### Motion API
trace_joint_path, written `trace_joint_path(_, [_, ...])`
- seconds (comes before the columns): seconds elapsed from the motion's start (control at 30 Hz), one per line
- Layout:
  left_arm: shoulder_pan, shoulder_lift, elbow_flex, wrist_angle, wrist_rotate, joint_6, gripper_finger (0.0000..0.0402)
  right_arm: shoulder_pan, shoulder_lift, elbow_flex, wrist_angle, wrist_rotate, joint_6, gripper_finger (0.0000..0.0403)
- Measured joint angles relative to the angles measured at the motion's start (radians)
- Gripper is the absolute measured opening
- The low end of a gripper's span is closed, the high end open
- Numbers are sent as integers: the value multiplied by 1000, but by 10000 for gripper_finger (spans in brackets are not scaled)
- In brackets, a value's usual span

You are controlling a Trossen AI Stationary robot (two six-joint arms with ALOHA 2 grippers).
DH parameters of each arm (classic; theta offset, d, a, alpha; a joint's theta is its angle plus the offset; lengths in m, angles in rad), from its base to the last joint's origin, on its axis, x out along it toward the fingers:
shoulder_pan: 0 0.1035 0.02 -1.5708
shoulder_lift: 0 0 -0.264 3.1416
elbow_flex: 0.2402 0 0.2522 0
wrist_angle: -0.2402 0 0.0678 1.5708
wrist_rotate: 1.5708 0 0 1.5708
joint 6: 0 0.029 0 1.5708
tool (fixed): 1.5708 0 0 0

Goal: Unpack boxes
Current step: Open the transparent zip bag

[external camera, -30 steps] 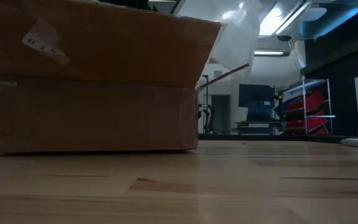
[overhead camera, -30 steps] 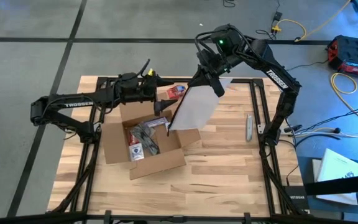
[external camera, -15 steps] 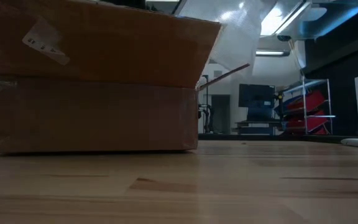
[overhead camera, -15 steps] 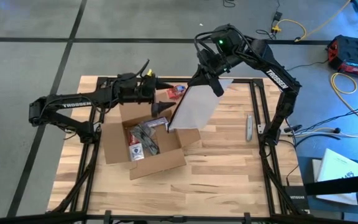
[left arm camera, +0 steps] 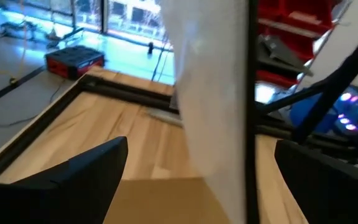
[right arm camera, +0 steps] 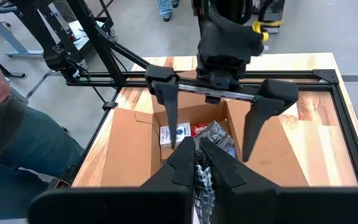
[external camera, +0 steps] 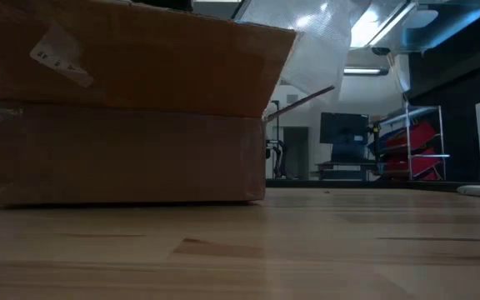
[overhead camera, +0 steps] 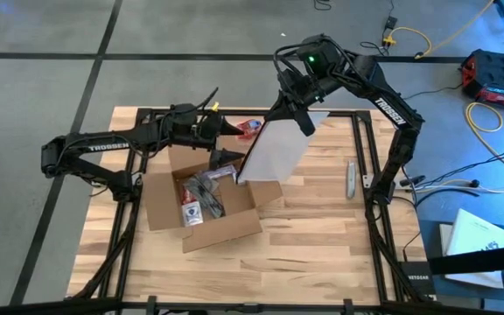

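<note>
Left pincer [overhead camera: 227,143] agape, right pincer [right arm camera: 199,163] clamped

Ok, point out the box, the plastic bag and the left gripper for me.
box [overhead camera: 163,203]: high view, on its left inner flap.
plastic bag [overhead camera: 275,153]: high view, middle of the hanging sheet.
left gripper [overhead camera: 232,143]: high view, midway between its open fingertips.

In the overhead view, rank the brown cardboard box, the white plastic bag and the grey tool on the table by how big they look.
1. Shallow brown cardboard box, largest.
2. White plastic bag, hanging from the right gripper; being raised nearer the camera may enlarge it.
3. Slim grey tool, clearly smallest.
</note>
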Motion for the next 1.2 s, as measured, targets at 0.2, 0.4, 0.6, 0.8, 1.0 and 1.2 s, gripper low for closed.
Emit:
trace_joint_path(0.2, [0,0,0,-49,-40,64,395,0,0,0,3,0,0,0])
trace_joint_path(0.4, [0,10,0,-64,-41,66,395,0,0,0,3,5,-1,0])
trace_joint_path(0.6, [-1,33,0,-60,-43,63,395,0,0,0,3,20,-1,0])
trace_joint_path(0.8, [-2,42,0,-54,-43,62,395,0,0,0,3,26,-1,0])
trace_joint_path(1.0, [13,19,0,-92,-42,93,395,0,0,0,2,29,2,0])
trace_joint_path(1.2, [72,-35,0,-105,-4,40,395,0,0,0,1,31,2,0])
